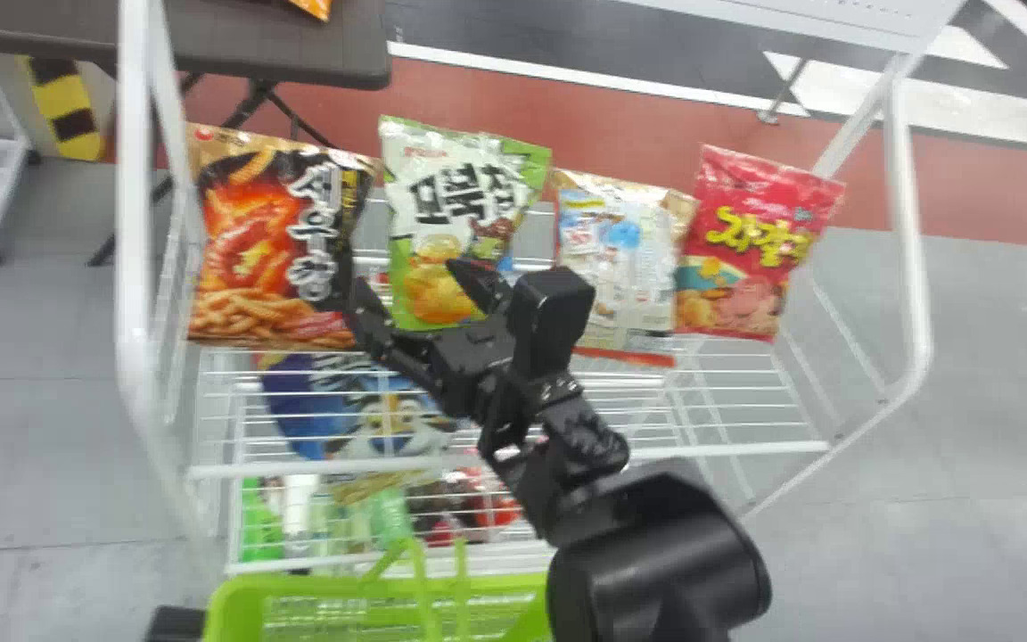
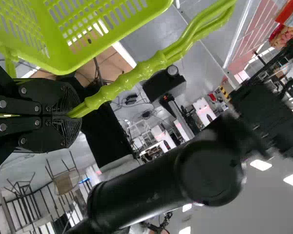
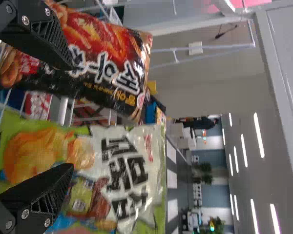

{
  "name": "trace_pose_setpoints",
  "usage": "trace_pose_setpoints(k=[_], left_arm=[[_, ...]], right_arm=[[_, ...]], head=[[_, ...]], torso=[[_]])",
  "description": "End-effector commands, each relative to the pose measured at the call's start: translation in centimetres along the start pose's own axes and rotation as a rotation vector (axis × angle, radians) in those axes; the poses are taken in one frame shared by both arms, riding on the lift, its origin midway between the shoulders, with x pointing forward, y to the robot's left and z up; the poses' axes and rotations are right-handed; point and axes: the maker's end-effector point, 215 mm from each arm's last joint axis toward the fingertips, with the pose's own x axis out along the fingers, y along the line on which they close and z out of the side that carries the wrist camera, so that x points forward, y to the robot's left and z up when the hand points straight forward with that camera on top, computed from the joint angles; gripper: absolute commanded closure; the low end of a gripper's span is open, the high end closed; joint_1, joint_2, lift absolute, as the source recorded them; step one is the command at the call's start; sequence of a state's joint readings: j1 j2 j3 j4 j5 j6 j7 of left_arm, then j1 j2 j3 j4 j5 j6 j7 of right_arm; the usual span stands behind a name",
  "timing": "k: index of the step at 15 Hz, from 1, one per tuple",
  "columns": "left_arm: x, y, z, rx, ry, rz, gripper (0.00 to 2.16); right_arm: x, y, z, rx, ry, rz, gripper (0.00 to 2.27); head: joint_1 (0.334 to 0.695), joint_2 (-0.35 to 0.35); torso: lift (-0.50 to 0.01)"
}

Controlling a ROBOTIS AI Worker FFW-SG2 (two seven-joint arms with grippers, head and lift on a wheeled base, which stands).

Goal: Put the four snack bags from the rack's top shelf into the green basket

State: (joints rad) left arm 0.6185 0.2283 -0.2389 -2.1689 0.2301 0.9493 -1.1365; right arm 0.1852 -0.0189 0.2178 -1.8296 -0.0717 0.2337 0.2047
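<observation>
- head view: the black-and-orange snack bag (image 1: 277,232), green-and-white snack bag (image 1: 451,214), pale snack bag (image 1: 620,259) and red snack bag (image 1: 754,250) stand in a row on the rack's top shelf (image 1: 745,448); the green basket (image 1: 317,584) waits in front, likely to shorten the carry. the red one's outer edge has open room toward the side frame (image 1: 910,250); its inner edge meets the pale one.
- left wrist view: left gripper (image 2: 71,116) is closed on the basket handle (image 2: 151,70), presumably for steadiness.
- right wrist view: right gripper (image 3: 71,117) is wide open, holding nothing; the narrow gap between the nearest two bags calls for careful finger placement.
</observation>
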Motion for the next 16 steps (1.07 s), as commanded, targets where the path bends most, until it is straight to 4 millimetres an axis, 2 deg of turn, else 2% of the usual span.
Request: trace_pose_setpoints(k=[1, 4, 6, 7, 9, 10, 13, 16], left_arm=[[0.0, 0.0, 0.1, 0.001, 0.001, -0.007, 1.76], [0.0, 0.3, 0.1, -0.001, 0.004, -0.01, 1.76], [0.0, 0.3, 0.2, 0.002, 0.004, -0.013, 1.76], [0.0, 0.3, 0.1, 0.002, 0.005, -0.012, 1.76], [0.0, 0.4, 0.2, 0.003, 0.003, -0.012, 1.76], [0.0, 0.3, 0.2, 0.003, 0.002, -0.014, 1.76], [0.1, 0.3, 0.3, 0.008, 0.0, -0.015, 1.76], [0.0, 0.2, 0.5, 0.015, -0.012, -0.025, 1.76]], right_arm=[[3.0, 1.4, -0.2, 0.034, 0.01, 0.056, 0.15], [5.9, 2.2, -0.1, 0.04, 0.036, 0.137, 0.15], [7.1, 3.7, 0.3, 0.041, 0.042, 0.192, 0.18], [7.3, 4.5, 0.6, 0.042, 0.046, 0.229, 0.33], [6.7, 5.9, -0.6, 0.056, 0.084, 0.281, 1.71], [6.4, 6.1, -0.6, 0.059, 0.082, 0.293, 2.03], [5.1, 6.4, -0.2, 0.068, 0.076, 0.296, 2.2], [2.7, 6.1, 2.0, 0.06, 0.023, 0.276, 2.22]], head=[[0.695, -0.167], [0.695, -0.097], [0.695, -0.077], [0.695, -0.068], [0.695, -0.029], [0.695, -0.019], [0.695, -0.008], [0.695, -0.02]], torso=[[0.0], [0.0], [0.0], [0.0], [0.0], [0.0], [0.0], [0.0]])
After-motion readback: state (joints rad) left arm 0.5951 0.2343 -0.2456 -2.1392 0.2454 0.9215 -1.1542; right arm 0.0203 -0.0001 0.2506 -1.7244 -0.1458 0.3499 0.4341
